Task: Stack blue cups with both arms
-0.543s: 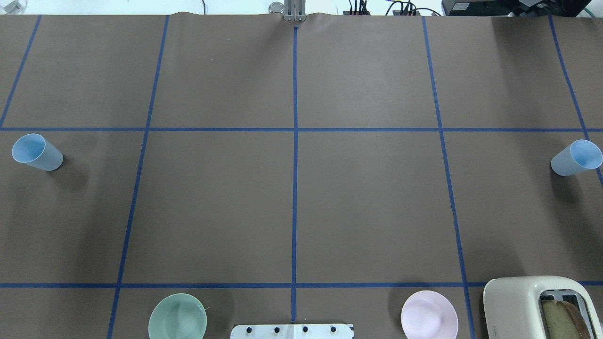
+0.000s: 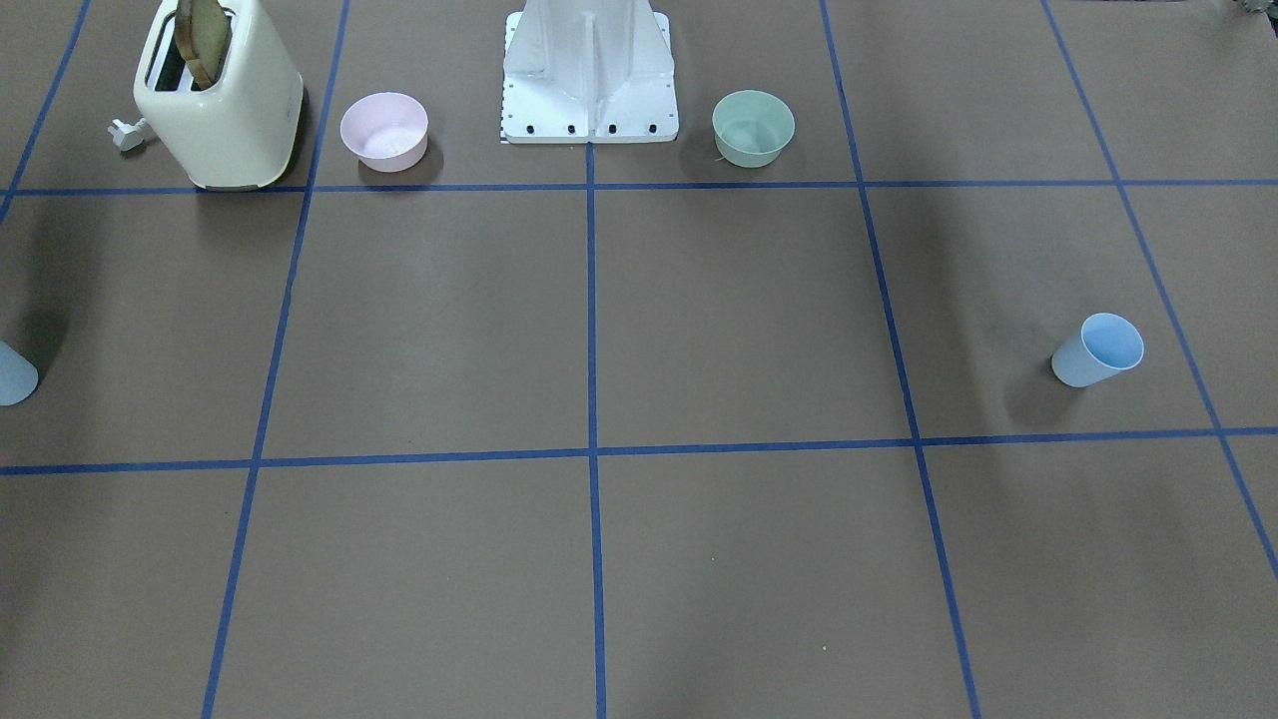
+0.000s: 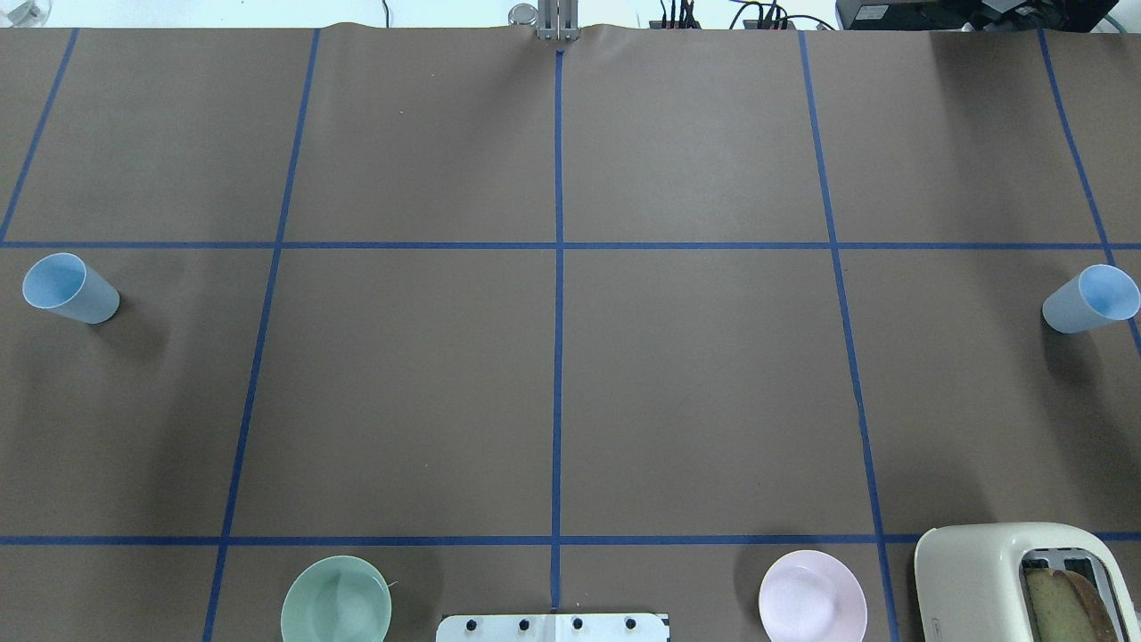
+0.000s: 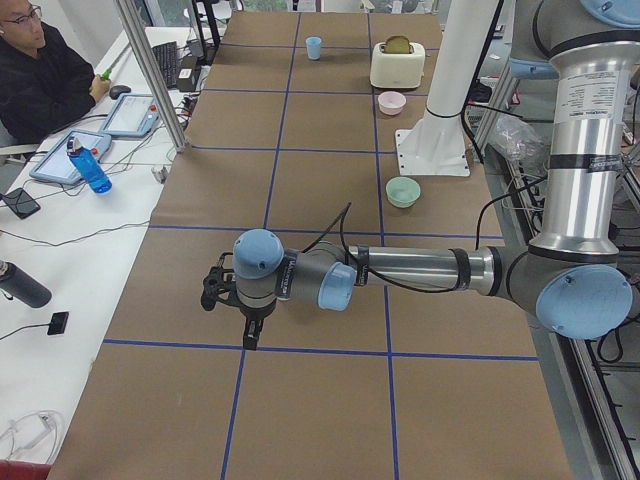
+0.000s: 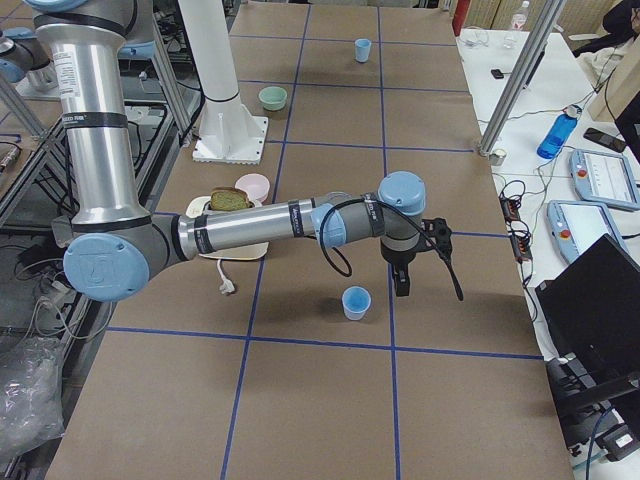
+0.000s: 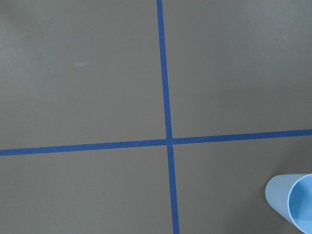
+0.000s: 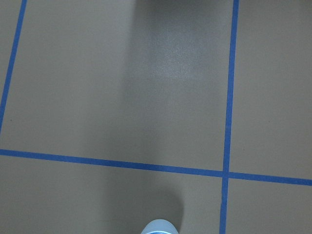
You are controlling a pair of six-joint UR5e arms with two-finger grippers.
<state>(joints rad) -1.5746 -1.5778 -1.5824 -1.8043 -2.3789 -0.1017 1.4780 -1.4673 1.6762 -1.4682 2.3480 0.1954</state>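
Two pale-blue cups stand upright at opposite ends of the table. The left cup (image 3: 69, 288) also shows in the front view (image 2: 1098, 350) and at the lower right corner of the left wrist view (image 6: 292, 202). The right cup (image 3: 1089, 299) shows at the front view's left edge (image 2: 12, 374) and in the right side view (image 5: 355, 301). My left gripper (image 4: 249, 333) points down near the table's left end. My right gripper (image 5: 402, 283) hangs just beside the right cup. I cannot tell whether either gripper is open or shut. Neither holds anything.
A cream toaster (image 3: 1025, 580) with bread in it stands at the near right. A pink bowl (image 3: 812, 596) and a mint-green bowl (image 3: 336, 600) flank the white base pedestal (image 2: 589, 75). Blue tape lines cross the brown table. An operator (image 4: 40, 70) sits beside a side table.
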